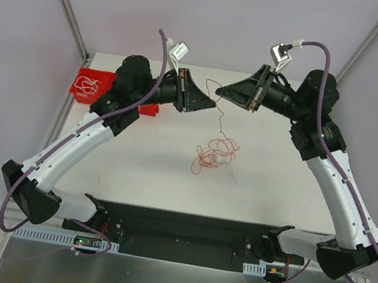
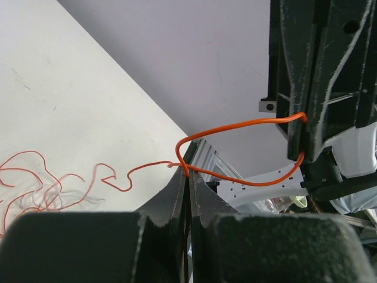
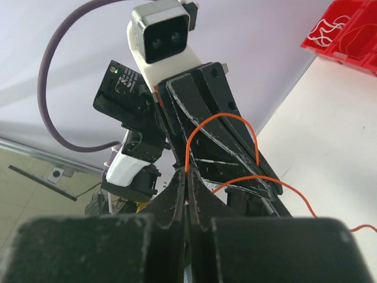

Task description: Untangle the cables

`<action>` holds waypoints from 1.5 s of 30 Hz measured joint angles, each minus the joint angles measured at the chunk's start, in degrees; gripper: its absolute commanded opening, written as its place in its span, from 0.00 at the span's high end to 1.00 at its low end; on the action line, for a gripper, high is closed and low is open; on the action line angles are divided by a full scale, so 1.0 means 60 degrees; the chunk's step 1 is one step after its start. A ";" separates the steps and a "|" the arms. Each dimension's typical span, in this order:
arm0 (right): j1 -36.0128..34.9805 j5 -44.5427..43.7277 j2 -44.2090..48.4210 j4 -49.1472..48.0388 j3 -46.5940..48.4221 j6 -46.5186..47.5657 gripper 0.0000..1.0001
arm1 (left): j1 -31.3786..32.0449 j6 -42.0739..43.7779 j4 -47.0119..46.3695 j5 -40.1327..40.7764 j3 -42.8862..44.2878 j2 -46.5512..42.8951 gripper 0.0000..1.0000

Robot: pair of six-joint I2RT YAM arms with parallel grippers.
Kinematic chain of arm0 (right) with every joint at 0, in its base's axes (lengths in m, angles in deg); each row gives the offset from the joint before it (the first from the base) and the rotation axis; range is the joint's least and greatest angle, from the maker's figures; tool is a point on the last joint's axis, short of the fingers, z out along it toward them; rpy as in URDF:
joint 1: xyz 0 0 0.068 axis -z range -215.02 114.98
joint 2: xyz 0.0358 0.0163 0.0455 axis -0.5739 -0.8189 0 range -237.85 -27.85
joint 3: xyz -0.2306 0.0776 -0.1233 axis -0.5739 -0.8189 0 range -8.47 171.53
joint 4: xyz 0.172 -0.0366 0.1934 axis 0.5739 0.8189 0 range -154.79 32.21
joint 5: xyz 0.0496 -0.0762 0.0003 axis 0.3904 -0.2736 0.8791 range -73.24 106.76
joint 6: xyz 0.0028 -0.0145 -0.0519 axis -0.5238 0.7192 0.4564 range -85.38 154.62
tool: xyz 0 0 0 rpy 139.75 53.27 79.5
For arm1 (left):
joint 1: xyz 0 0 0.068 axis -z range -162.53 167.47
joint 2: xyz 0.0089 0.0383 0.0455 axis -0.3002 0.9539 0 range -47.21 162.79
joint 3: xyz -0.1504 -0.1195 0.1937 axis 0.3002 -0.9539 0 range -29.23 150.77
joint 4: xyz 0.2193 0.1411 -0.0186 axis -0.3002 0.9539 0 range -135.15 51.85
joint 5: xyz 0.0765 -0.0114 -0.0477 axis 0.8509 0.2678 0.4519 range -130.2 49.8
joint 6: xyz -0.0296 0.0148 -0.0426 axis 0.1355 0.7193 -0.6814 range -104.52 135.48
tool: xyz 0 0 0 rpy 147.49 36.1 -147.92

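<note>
the step in hand appears to be the drawing of one orange wire [image 2: 235, 125] out of the cables [image 1: 215, 152], which lie bunched on the desk [image 1: 273, 187]; the wire is gripped by both the left pincer [image 1: 213, 106] and the right pincer [image 1: 219, 90], each clenched on it, tips nearly meeting, both arms raised and bent inward above the bunch. next, a slow parting is likely called for, so the strand is freed without the bunch being dragged
</note>
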 measured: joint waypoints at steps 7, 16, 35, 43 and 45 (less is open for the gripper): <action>-0.0659 -0.0058 0.0000 -0.0011 0.0000 0.0022 0.99 | 0.0000 0.0211 0.0004 0.0215 -0.0386 -0.0845 1.00; -0.1096 -0.0127 -0.0098 -0.0102 0.0022 0.0197 0.29 | 0.0000 0.0914 0.1290 0.1566 -0.0386 -0.2459 1.00; 0.0612 -0.1694 0.1071 0.3271 -0.0911 0.2204 0.12 | -0.0087 0.0769 0.4335 0.6747 -0.0386 -0.3719 1.00; 0.0845 -0.1508 0.1064 0.3952 -0.1566 0.2441 0.13 | -0.0601 -0.0015 0.4794 0.6859 -0.3461 -0.2699 1.00; 0.0845 -0.1475 0.1056 0.4091 -0.1632 0.2532 0.13 | -0.0765 -0.0146 0.4819 0.6615 -0.3763 -0.2095 1.00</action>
